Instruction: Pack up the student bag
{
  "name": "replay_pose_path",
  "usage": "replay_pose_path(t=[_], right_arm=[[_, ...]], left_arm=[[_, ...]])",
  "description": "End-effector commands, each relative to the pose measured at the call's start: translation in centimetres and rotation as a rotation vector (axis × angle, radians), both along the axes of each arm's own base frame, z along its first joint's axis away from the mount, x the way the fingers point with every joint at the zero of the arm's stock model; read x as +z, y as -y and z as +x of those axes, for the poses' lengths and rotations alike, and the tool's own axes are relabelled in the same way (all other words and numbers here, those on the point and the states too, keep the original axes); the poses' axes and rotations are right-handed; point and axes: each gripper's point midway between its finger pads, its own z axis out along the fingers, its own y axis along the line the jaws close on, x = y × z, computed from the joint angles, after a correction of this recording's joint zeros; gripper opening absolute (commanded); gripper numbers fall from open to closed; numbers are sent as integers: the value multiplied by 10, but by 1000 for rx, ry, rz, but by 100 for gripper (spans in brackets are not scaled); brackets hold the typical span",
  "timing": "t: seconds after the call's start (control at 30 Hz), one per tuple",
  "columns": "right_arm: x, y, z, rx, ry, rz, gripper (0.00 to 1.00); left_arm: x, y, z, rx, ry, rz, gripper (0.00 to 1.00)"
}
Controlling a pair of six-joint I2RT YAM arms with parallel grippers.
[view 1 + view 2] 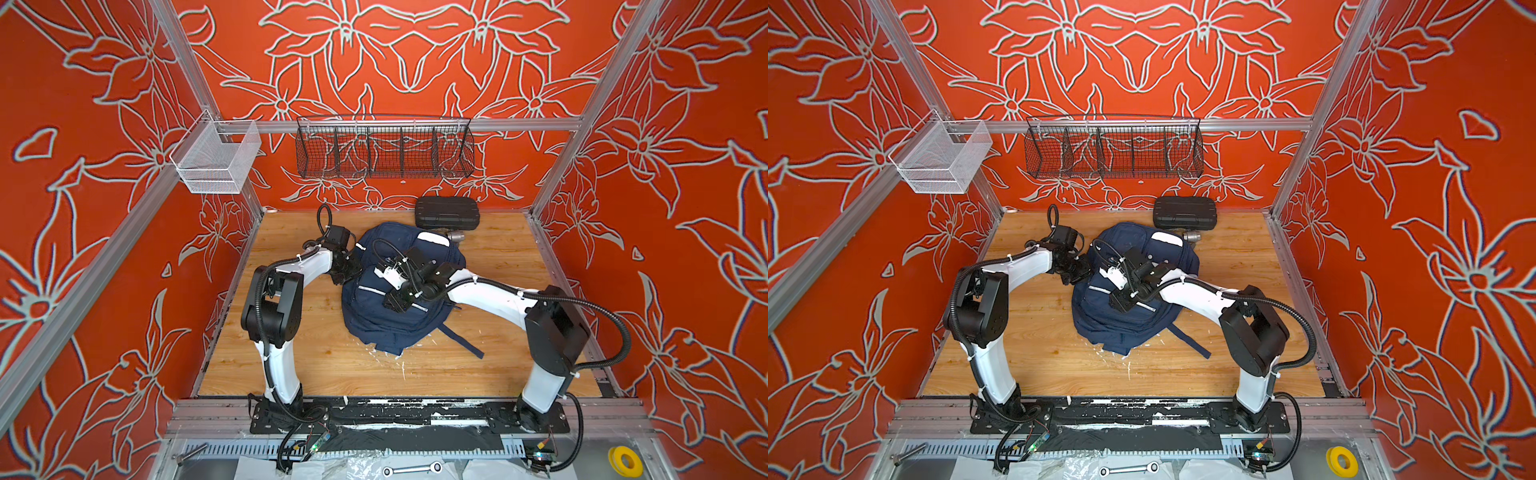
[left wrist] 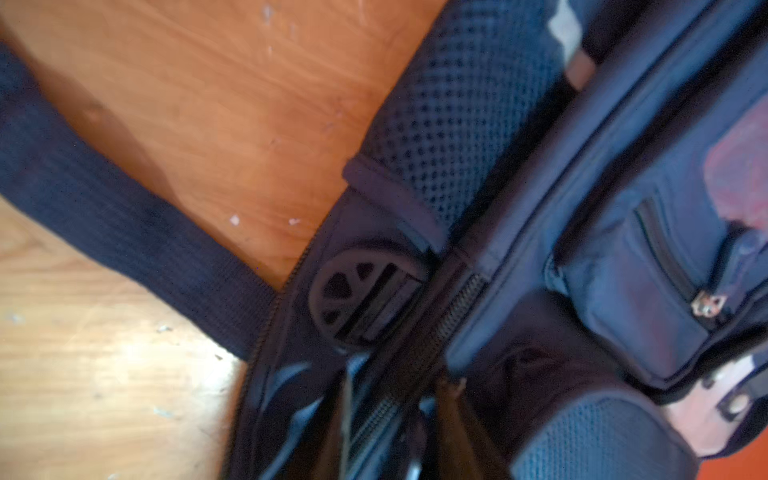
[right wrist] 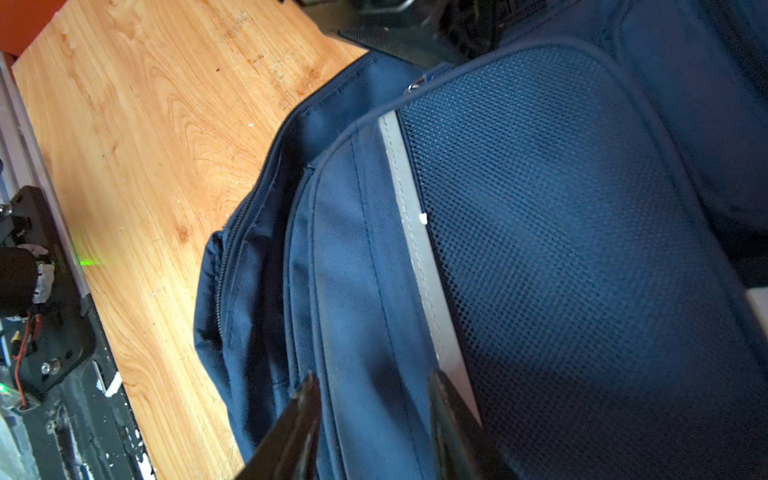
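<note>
While slumped flat at mid-tabletop [image 1: 291, 365], counts as just one: student bag [image 1: 374, 328], navy, one loose strap [image 1: 463, 343] trailing toward the near right. Behind it, one black hard case [image 1: 446, 212] by the back wall, with one small silvery cylinder [image 1: 456, 237] between case and bag. Up on the rails, two wire baskets: one white basket [image 1: 216, 160], one black basket [image 1: 384, 151] split into five compartments. At the bag, two more: right end effector [image 3: 376, 399] over its front, fingertips [image 3: 309, 399] apart, seemingly resting on fabric beside one grey stripe [image 3: 411, 232]; left end effector [image 1: 348, 272] at its left edge, fingertips also apart, over a zipper.
</note>
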Motion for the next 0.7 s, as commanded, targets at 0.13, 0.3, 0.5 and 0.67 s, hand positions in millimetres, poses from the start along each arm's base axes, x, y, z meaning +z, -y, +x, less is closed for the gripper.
replay_pose_path(t=[0.13, 0.3, 0.5, 0.67], right_arm=[[29, -1, 52, -94, 38, 98, 51], [19, 10, 92, -141, -20, 20, 59], [-14, 2, 97, -27, -210, -60, 66], [-28, -4, 97, 54, -262, -65, 66]], left_arm=[[-1, 1, -8, -20, -39, 15, 5], [8, 1, -14, -47, -32, 13, 0], [23, 3, -18, -67, -3, 0, 0], [26, 7, -16, -84, 1, -11, 0]])
